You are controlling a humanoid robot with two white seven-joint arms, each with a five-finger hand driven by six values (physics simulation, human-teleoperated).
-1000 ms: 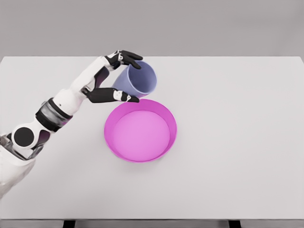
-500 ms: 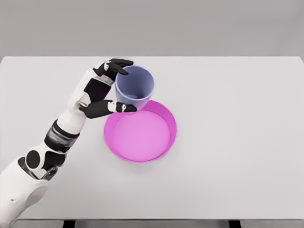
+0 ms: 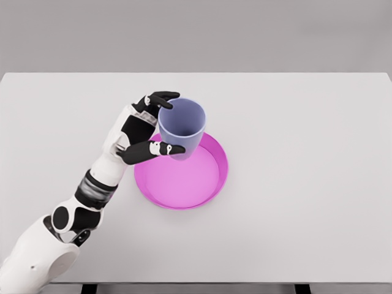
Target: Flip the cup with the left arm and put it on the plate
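Left hand (image 3: 147, 125) gripped the lavender cup (image 3: 181, 127), fingers curled around its side. Mouth up, the cup hung over the magenta plate's (image 3: 211, 184) far rim.

One arm is seen, clad in smooth white shells. The left hand (image 3: 146, 128) is made up of black fingers (image 3: 164, 96) with small white patches at the knuckles. A dark grey banded ring is fitted at the forearm, and a black round joint cap further down.
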